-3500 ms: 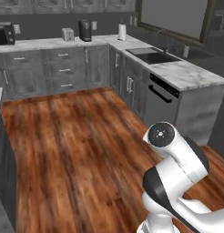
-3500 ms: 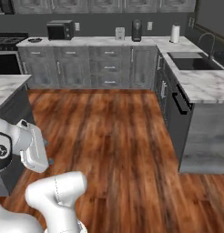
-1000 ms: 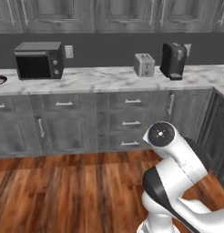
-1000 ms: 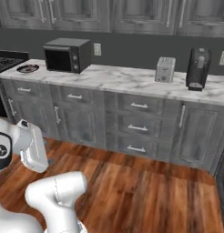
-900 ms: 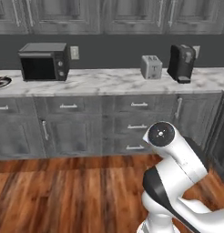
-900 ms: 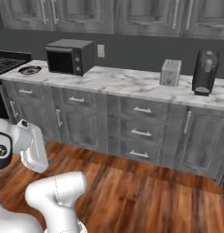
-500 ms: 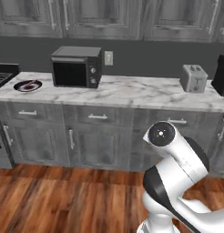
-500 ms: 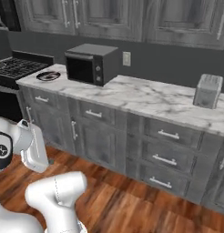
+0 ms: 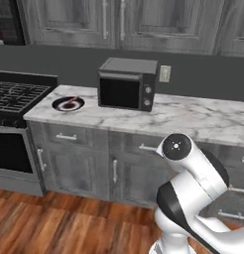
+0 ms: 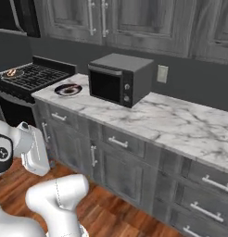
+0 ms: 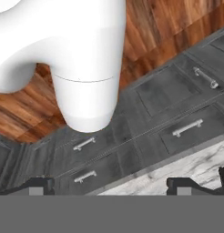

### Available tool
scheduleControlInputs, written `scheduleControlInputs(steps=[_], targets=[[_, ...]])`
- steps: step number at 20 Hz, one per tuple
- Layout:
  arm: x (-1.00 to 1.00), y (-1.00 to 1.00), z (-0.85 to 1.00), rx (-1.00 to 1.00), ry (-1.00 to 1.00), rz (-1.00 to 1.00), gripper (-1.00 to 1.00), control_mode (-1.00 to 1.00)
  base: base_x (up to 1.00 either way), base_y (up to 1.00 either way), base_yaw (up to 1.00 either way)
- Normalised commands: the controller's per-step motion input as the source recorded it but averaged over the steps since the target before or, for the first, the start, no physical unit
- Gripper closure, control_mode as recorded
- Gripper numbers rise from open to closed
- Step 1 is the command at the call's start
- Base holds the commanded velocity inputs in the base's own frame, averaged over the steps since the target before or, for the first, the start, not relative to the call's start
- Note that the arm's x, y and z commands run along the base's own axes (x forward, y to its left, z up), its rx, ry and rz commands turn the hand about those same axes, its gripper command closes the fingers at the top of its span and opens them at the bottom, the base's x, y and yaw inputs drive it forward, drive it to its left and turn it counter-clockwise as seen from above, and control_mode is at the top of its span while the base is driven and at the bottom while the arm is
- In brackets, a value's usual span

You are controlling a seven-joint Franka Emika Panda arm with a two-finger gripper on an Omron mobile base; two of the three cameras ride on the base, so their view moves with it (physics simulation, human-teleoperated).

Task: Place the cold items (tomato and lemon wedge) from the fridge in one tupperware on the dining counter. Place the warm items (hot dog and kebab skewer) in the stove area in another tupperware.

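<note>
Sitting at the far left of both base views is the stove (image 9: 17, 94), black with dark burner grates, butted right up against a grey cabinet run. On its far grate in the right base view there's a small reddish-brown thing (image 10: 11, 72), too tiny to say what it is. Just past the stove's edge, on the marble counter (image 9: 193, 119), rests a little round plate (image 9: 68, 103) with something dark red on it, also too blurry to call. Next to the plate stands a dark grey microwave (image 9: 126, 84), door facing out, with a wall outlet (image 9: 165, 74) on the backsplash right behind its corner. Upper cabinets (image 9: 119, 22) hang above all of that.

As for the gripper (image 11: 109, 186): in the hand view its two dark fingertips (image 11: 38, 184) poke up at the bottom, set wide apart, nothing between them, so released and holding nothing. Ahead of the fingers you get grey drawer fronts (image 11: 177, 132) with bar handles, a strip of marble top just beside the right-hand tip, and wood floor (image 11: 177, 18) further out beyond the drawers. The stove and plate are well apart from the fingers. The white arm (image 9: 193, 198) is folded up low in front of the base cabinets.
</note>
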Motion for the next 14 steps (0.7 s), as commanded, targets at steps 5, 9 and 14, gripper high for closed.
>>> scheduleControlInputs(steps=[5,9,14], targets=[[0.0,0.0,0.0,0.0,0.0,0.0,-1.0,1.0,0.83,0.62,0.07],[0.0,0.0,0.0,0.0,0.0,0.0,-1.0,1.0,0.44,0.74,-0.1],[0.0,0.0,0.0,0.0,0.0,0.0,-1.0,1.0,0.39,0.75,-0.15]])
